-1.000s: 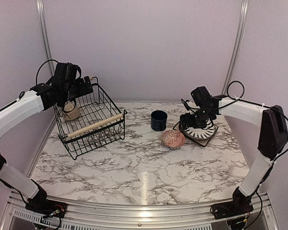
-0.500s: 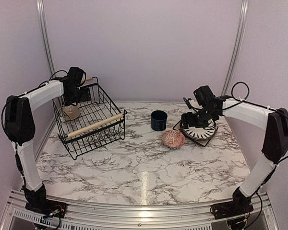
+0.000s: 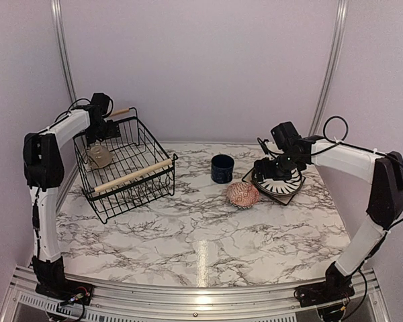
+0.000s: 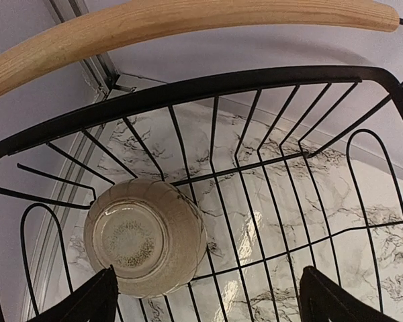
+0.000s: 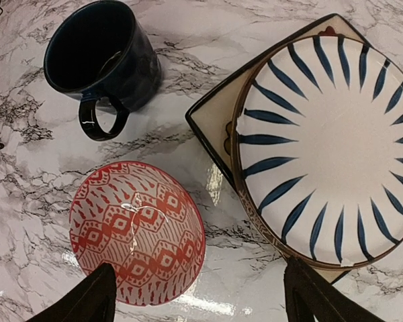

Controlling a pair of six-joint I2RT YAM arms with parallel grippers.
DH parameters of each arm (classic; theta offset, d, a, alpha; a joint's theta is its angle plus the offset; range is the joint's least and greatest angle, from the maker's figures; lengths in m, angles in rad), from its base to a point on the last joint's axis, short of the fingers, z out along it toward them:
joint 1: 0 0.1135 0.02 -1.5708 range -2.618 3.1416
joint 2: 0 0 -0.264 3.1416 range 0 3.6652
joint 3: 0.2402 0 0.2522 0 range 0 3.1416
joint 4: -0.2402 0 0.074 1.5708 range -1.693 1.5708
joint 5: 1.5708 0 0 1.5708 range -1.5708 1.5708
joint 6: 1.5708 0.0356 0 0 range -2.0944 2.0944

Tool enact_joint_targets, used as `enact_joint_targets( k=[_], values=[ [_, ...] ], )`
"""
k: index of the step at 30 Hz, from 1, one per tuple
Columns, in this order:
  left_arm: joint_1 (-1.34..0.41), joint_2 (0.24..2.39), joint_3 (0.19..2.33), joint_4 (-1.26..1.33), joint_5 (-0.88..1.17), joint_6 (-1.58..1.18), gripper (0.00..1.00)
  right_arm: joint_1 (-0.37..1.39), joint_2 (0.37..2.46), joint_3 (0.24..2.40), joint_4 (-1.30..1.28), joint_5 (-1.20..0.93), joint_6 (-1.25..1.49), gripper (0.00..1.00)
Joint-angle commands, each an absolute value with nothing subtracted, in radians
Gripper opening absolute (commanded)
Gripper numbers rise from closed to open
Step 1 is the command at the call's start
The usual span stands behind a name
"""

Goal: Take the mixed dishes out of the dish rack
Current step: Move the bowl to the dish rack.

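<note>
The dish rack (image 3: 136, 175), a black wire basket with wooden bar handles, stands at the back left. A cream bowl (image 3: 99, 157) lies tipped in its far left corner, its base turned toward the left wrist camera (image 4: 146, 236). My left gripper (image 3: 99, 134) hangs open above that corner (image 4: 208, 302), apart from the bowl. On the right, the navy mug (image 3: 222, 168), a red patterned bowl (image 3: 242, 194) and the striped plate (image 3: 283, 182) stacked on the dark square plate (image 5: 211, 121) rest on the table. My right gripper (image 3: 267, 173) hovers open and empty (image 5: 198, 295) between the red bowl (image 5: 138, 231) and the striped plate (image 5: 329, 147).
The rack's upper wooden handle (image 4: 188, 23) crosses the top of the left wrist camera's view, with the wall corner right behind. The mug (image 5: 97, 57) stands upright, its handle toward the red bowl. A marble tabletop (image 3: 201, 241) stretches in front of both arms.
My left arm has folded back toward the wall, and its gripper has lowered toward the cream bowl in the rack's far left corner. The right gripper has barely shifted.
</note>
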State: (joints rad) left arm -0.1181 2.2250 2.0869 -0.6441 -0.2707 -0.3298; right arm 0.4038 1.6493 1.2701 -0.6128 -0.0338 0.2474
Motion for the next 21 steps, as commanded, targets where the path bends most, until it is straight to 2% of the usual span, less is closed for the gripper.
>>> enact_joint_targets(
  k=[1, 6, 21],
  values=[
    [-0.091, 2.307, 2.161, -0.739, -0.202, -0.336, 0.94, 0.406, 1.62, 1.28, -0.592, -0.019, 0.271, 0.83],
    [-0.08, 2.349, 2.193, -0.754, -0.174, -0.343, 0.9, 0.407, 1.623, 1.288, -0.596, -0.018, 0.273, 0.83],
    [-0.081, 2.383, 2.169, -0.76, -0.119, -0.337, 0.9, 0.407, 1.624, 1.29, -0.59, -0.02, 0.281, 0.83]
  ],
)
